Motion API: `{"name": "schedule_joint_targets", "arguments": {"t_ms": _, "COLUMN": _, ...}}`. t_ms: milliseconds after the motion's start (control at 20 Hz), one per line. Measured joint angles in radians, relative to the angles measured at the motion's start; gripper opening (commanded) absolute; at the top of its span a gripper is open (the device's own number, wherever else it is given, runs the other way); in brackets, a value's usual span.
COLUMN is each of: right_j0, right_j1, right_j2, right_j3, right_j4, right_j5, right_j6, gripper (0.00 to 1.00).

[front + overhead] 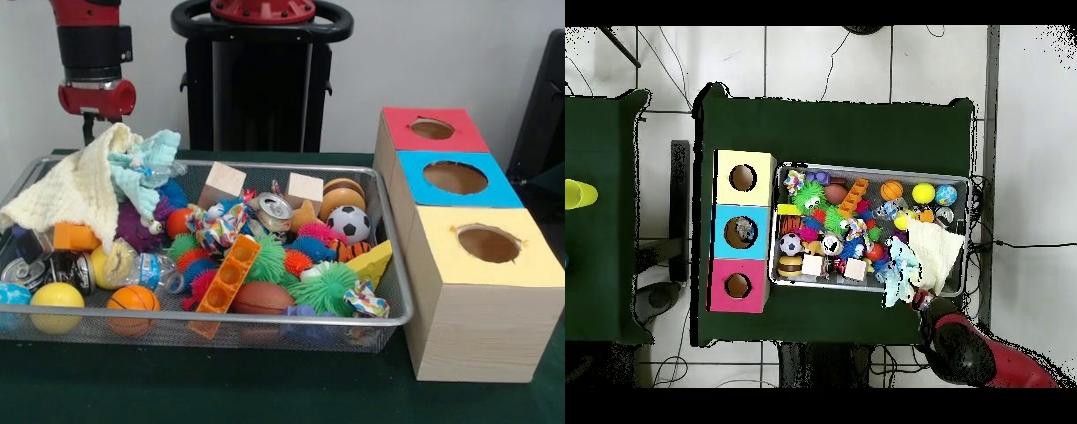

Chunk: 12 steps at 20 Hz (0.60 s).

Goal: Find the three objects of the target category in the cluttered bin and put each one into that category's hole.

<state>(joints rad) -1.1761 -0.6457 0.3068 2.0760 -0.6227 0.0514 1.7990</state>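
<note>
Nearest the camera, the cluttered bin [388, 320], two water bottles [146, 269] showing, below and in front of the gripper [89, 132]. Fingers hidden behind a cloth [79, 190], probably lifted for searching; spread or pinching, cannot tell. Red-topped hole [432, 129] well aside.

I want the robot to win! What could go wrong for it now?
Three things might trip it up:

1. The pale yellow knitted cloth drapes over one end of the silver wire mesh basket, so bottles could be hidden beneath.
2. The clear plastic water bottle with a blue label lies wedged among balls beside a silver metal can, easy to mistake or fumble.
3. The round hole in the red-topped wooden box looks small; a tilted bottle might jam.
</note>
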Motion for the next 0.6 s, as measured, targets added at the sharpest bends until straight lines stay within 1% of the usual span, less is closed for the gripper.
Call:
{"name": "schedule_joint_targets", "arguments": {"t_ms": 150, "right_j0": -0.006, "right_j1": -0.007, "right_j2": 0.007, "right_j3": 0.000, "right_j4": -0.003, "right_j5": 0.030, "right_j6": 0.000, "gripper": 1.00}}
{"name": "schedule_joint_targets", "arguments": {"t_ms": 500, "right_j0": -0.022, "right_j1": -0.029, "right_j2": 0.023, "right_j3": 0.003, "right_j4": -0.005, "right_j5": 0.153, "right_j6": 0.000, "gripper": 1.00}}
{"name": "schedule_joint_targets", "arguments": {"t_ms": 600, "right_j0": -0.024, "right_j1": -0.047, "right_j2": 0.029, "right_j3": 0.010, "right_j4": -0.005, "right_j5": 0.196, "right_j6": 0.000, "gripper": 1.00}}
